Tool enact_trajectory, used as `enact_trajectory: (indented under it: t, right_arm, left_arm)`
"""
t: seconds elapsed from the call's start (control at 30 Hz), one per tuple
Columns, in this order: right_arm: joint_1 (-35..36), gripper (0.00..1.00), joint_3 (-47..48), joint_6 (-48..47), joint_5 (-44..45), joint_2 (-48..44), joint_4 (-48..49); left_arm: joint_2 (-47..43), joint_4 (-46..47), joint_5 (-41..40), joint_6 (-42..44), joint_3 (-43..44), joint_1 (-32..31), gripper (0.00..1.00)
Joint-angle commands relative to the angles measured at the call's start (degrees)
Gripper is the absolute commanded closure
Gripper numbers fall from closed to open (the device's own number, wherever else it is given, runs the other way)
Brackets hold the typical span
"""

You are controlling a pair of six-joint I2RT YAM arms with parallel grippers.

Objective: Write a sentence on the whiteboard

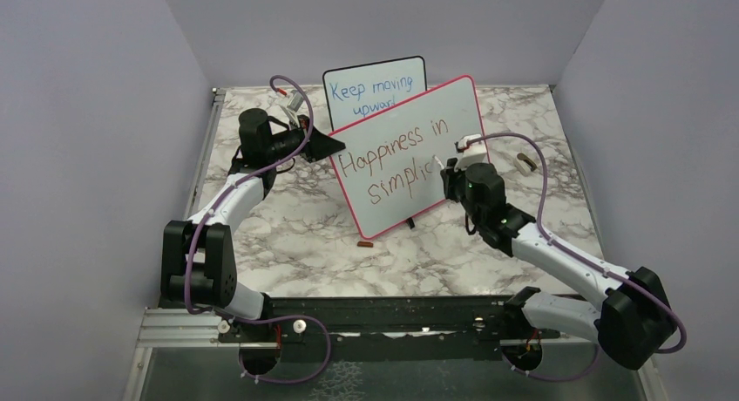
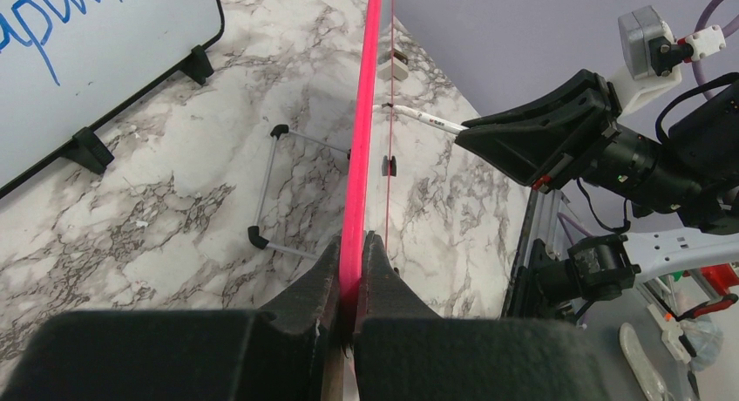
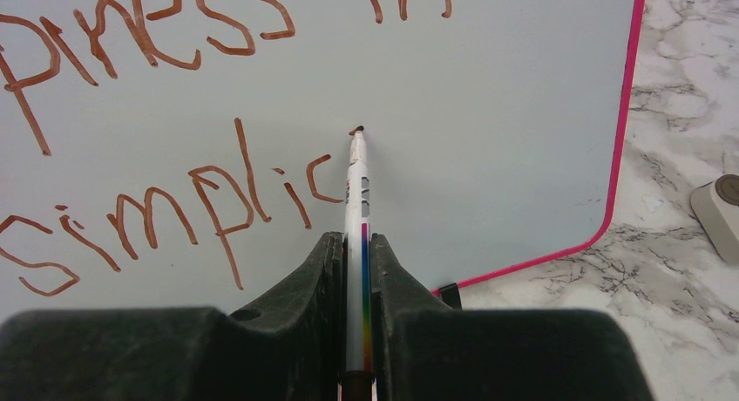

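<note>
Marble-patterned surface (image 1: 305, 235), lavender walls on three sides. Both arms are bolted at the near edge.

Task's thing: large white whiteboard with pink-red frame and rounded corners (image 1: 410, 118). It stands mid-surface, face toward the arms and set askew, left lower corner lowest. Cannot tell whether its black feet bear on the surface. Just behind it is a smaller black-framed board with blue writing (image 1: 375, 85).

Brownish-red handwritten sentence (image 1: 396, 152) reads "Happiness in" on top and "simplic" beneath. Judged well along, a few letters wanting.

Left arm (image 1: 231, 200): left jaws closed on the whiteboard's left frame edge. The wrist view shows the pink rim pinched between both fingers (image 2: 327, 270).

Right arm (image 1: 558, 253): right jaws closed on a white-barrelled marker with a rainbow stripe (image 3: 357, 183), held low on the barrel. The marker's tip is up and right of the "c". Whether it touches the face, cannot tell.

Handling, as judgement:
- The whiteboard looks light, thin and stiff, with a slick face. Taking it by the frame edge, as the left jaws do, keeps the fingers off the wet ink.
- A one-sided pinch leaves the far side free. Pen pressure there could swing or flex it, so light strokes suit.
- The marker is a slim, smooth barrel and may twist in the grip if pressed hard.

Also seen: a small beige object (image 1: 524, 163) lies right of the whiteboard, and a small red piece (image 1: 365, 242) by its lower corner.
</note>
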Motion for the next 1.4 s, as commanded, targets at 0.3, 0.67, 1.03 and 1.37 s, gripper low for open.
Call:
enact_trajectory:
  t: [0.3,0.67,1.03,1.37]
  right_arm:
    - [-0.5,0.99,-0.15,2.22,-0.75,-4.26,-3.87]
    - [-0.5,0.99,-0.33,2.57,-1.09,-2.63,-2.76]
    - [-0.5,0.99,-0.79,3.0,-1.57,-1.43,-3.16]
    - [-0.51,0.99,-1.79,5.49,-2.35,-2.75,-7.98]
  left_arm:
    - [2.31,-7.01,-4.5,6.19,-0.85,-0.82,1.0]
    - [2.11,-7.28,-4.58,6.37,-0.76,-0.82,1.0]
    - [2.25,-7.72,-4.7,6.63,-0.58,-0.87,1.0]
    - [2.15,-7.89,-4.93,6.76,-0.58,-0.82,1.0]
